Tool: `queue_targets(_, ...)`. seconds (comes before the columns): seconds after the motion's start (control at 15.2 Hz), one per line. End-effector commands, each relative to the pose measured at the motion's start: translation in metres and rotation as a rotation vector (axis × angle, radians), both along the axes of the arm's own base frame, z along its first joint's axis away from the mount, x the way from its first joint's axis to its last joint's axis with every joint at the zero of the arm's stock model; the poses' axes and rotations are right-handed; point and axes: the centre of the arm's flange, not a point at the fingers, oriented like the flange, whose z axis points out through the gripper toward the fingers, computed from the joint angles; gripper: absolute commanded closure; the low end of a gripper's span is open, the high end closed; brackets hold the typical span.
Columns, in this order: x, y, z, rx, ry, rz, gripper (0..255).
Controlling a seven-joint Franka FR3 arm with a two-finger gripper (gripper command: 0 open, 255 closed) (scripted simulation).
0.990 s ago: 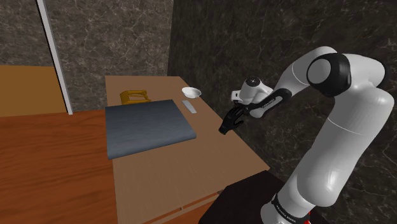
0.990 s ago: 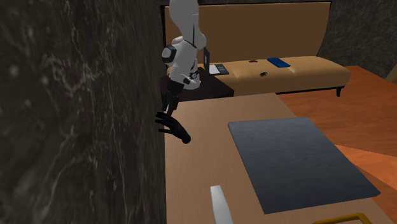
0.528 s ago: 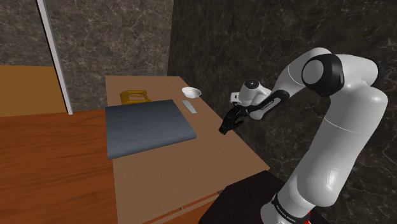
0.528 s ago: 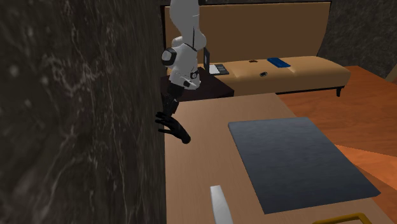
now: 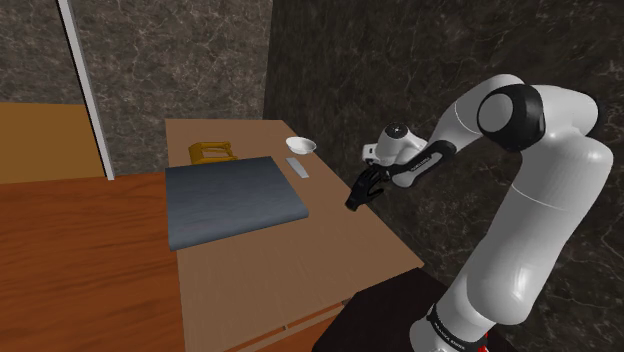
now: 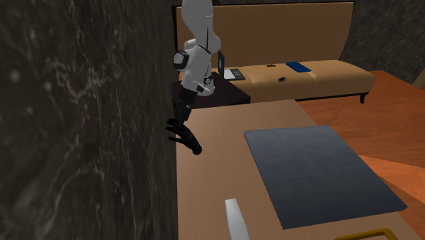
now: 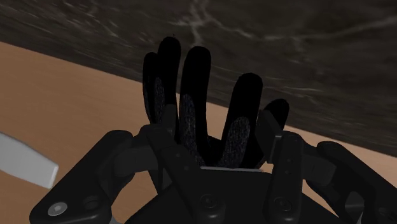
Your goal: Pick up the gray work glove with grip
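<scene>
The glove [image 5: 362,192] is black with grey grip patches on its fingers [image 7: 189,108]. It sits at the wooden table's [image 5: 300,250] edge on the shoulder view's right, close against the dark marble wall. My gripper [image 5: 377,180] is shut on the glove's middle, and the glove's fingers stick out beyond my fingertips. In the wrist view the gripper [image 7: 222,153] clasps the glove between its two black fingers [image 7: 168,137]. The second exterior view has the glove [image 6: 185,136] hanging below the gripper [image 6: 181,112] by the wall. Whether it touches the table I cannot tell.
A dark grey mat [image 5: 232,200] covers the table's middle. Behind it are a white bowl [image 5: 301,146], a flat white bar [image 5: 299,168] and a yellow-brown object [image 5: 212,152]. The marble wall [image 5: 400,70] stands right beside the gripper. A tan bench [image 6: 306,75] holds small items.
The arm's upper joints swayed slightly and came back. The gripper and glove stay almost where they were by the wall, with the glove's tip shifted a touch.
</scene>
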Motion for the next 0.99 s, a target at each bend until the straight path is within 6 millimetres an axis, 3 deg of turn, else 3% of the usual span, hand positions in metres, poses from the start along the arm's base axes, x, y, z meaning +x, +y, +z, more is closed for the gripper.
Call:
queue_targets(0.0, -0.001, 0.000, 0.010, 0.000, 0.000, 0.000, 255)
queue_targets(0.79, -0.001, 0.000, 0.073, 0.000, 0.000, 0.000, 255)
queue_targets(0.92, -0.001, 0.000, 0.074, 0.000, 0.000, 0.000, 255)
